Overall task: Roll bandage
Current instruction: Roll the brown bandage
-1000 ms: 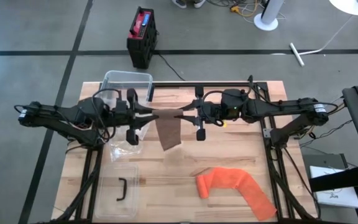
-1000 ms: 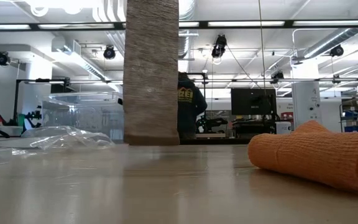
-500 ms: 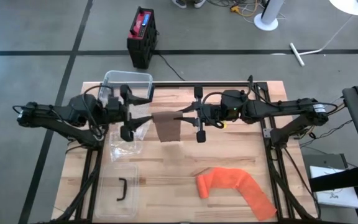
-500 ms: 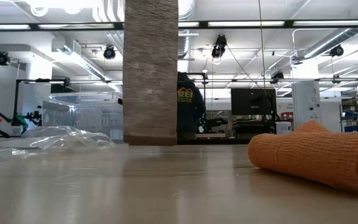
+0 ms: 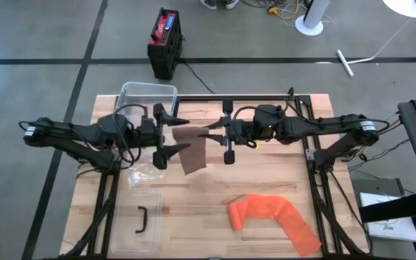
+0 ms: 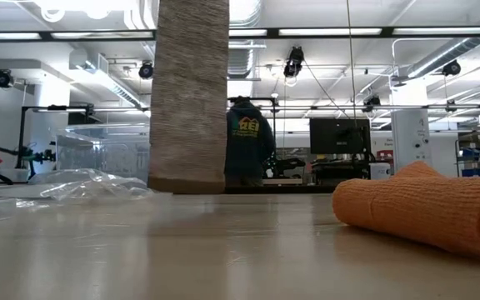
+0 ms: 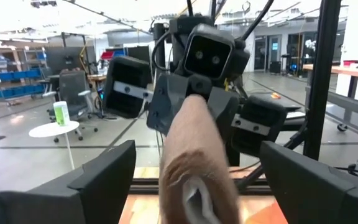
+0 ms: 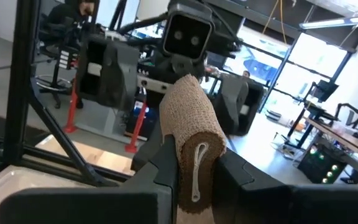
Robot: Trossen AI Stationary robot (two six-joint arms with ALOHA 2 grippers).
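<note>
The right claw (image 5: 209,133) grips the rolled end of the brown bandage (image 5: 192,154) above the middle of the bench (image 5: 266,180). The strip hangs down, long axis vertical. The left claw (image 5: 173,135), closed a second ago, now stands wide open at the strip.

Both arms reach level toward the middle of the table from opposite sides, the left arm coming in from nine o'clock and the right arm from three o'clock, their wrists facing each other. The left gripper (image 5: 170,135) stands with its two fingers spread wide apart. The right gripper (image 5: 209,134) has its fingers (image 8: 166,171) drawn close together, pinched on the brown bandage (image 5: 193,154).
</note>
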